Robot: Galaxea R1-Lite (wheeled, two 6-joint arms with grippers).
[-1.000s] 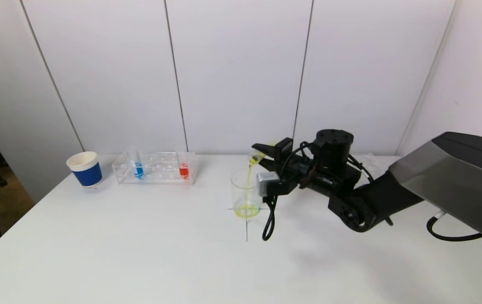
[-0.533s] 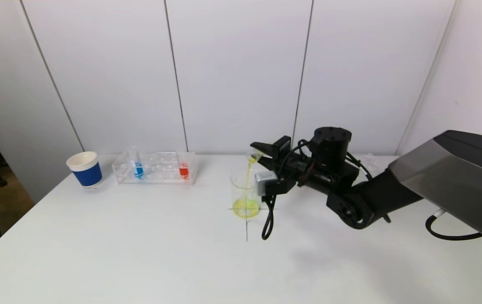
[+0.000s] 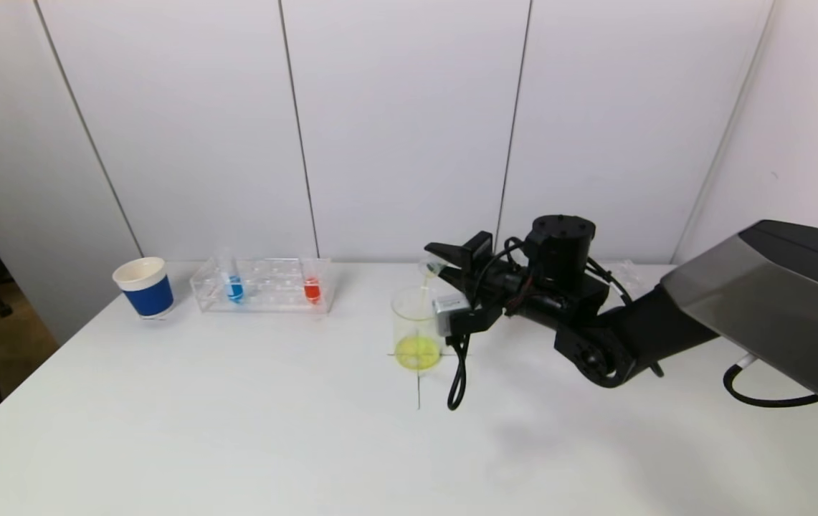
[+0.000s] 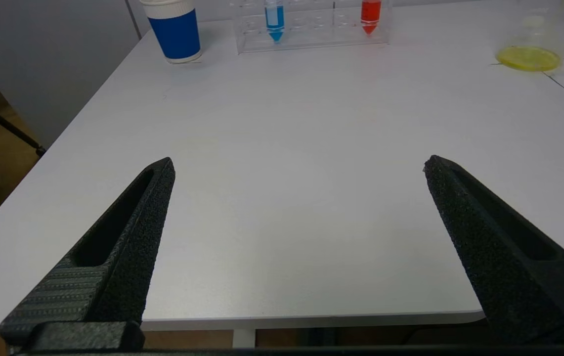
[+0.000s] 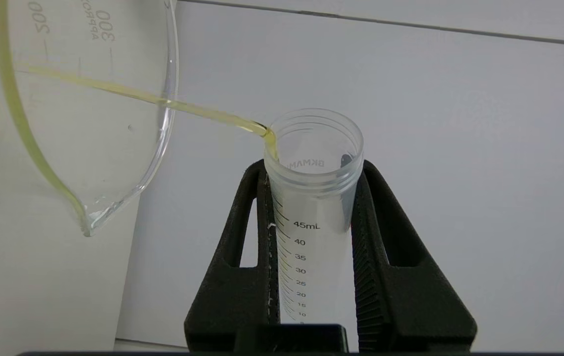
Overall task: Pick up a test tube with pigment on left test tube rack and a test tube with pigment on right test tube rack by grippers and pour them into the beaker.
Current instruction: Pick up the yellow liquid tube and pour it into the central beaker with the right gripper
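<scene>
One clear graduated test tube sits clamped between the two black fingers of the right gripper, tipped over above the beaker near the middle of the white table. Its printed scale runs up to a 45 mL mark, its threaded mouth is uncapped, and its body looks almost drained, with only a thin yellow stream leaving the lip and crossing over the beaker's rim. That beaker is transparent glass with a pouring spout and printed volume marks; a shallow pool of yellow liquid lies at its bottom, and it stands on a cross of thin dark lines drawn on the table. Farther toward the robot's left, at the back of the table, a clear plastic rack holds two upright tubes well apart from each other, one with blue pigment and one with red pigment. Just beside the rack on its outer side stands a blue paper cup with a white rim. The left gripper hovers well above the table by its near edge, well apart from everything, its jaws spread wide with nothing between them.
</scene>
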